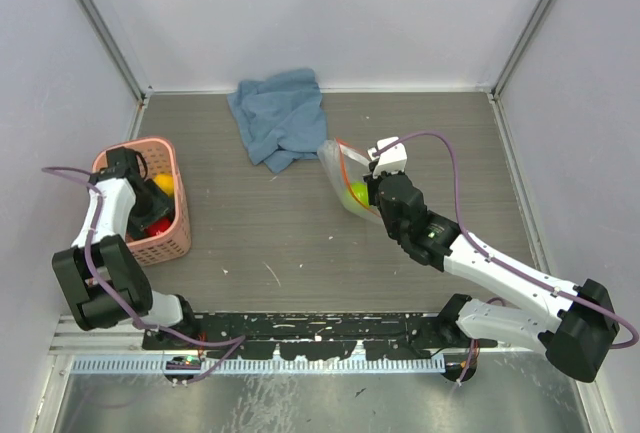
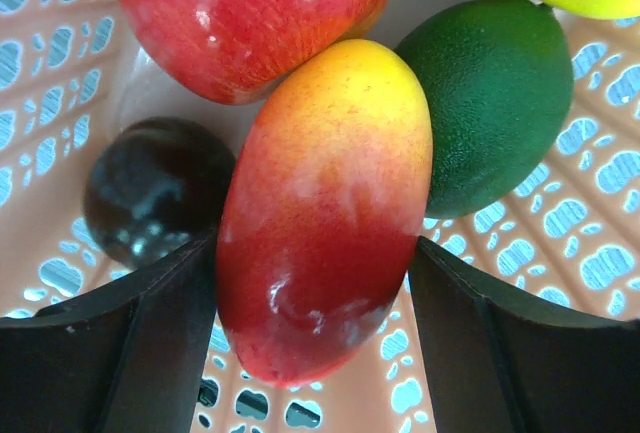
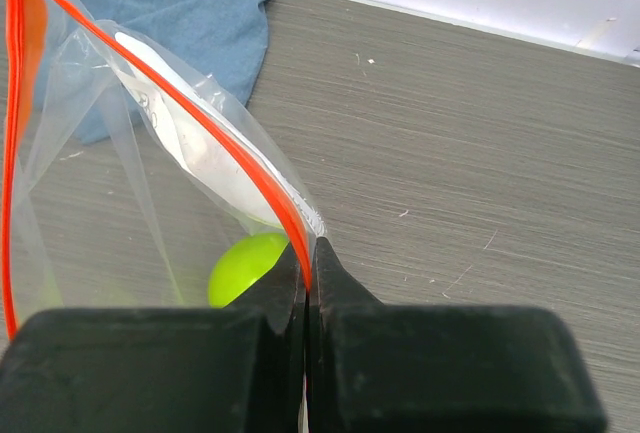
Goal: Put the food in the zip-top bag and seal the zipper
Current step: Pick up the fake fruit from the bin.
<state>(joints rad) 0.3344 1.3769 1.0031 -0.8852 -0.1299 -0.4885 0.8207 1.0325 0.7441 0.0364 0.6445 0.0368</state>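
Dark-brown fruit, left wrist only

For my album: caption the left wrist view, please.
Left gripper straddles a red-and-yellow toy fruit in the pink basket, beside green fruit, red fruit and dark fruit.

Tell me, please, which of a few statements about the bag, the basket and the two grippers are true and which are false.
1. The right gripper is pinched shut on the edge of the zip-top bag. True.
2. The bag holds nothing. False: a yellow-green fruit lies inside it.
3. The left gripper is inside the bag. False: it is down in the pink basket, its fingers on either side of a red-and-yellow fruit.
4. A green fruit lies in the basket against the red-and-yellow one. True.
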